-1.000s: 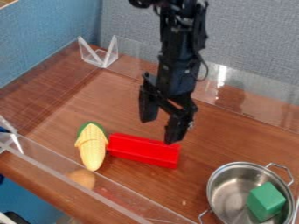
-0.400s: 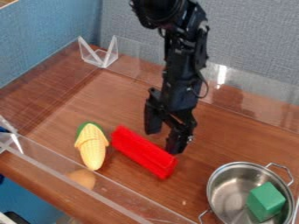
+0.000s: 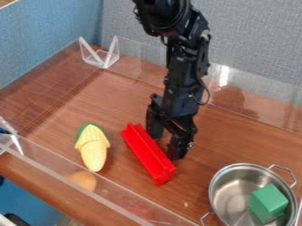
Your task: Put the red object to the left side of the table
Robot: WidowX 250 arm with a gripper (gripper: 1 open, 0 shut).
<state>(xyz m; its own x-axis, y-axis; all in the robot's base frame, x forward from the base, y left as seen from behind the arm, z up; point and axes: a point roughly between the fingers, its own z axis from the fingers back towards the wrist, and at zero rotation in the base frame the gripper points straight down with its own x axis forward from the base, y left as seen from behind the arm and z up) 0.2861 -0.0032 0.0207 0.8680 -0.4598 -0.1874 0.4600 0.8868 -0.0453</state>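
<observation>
Claw (image 3: 169, 141) spread wide, pointing down | red object (image 3: 148, 152) touching its left finger | table (image 3: 71, 97)

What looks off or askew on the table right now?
The red block lies diagonally, skewed relative to the table edges, with the open hand right beside its upper end. The corn and the green cube in the pot look normal.
</observation>
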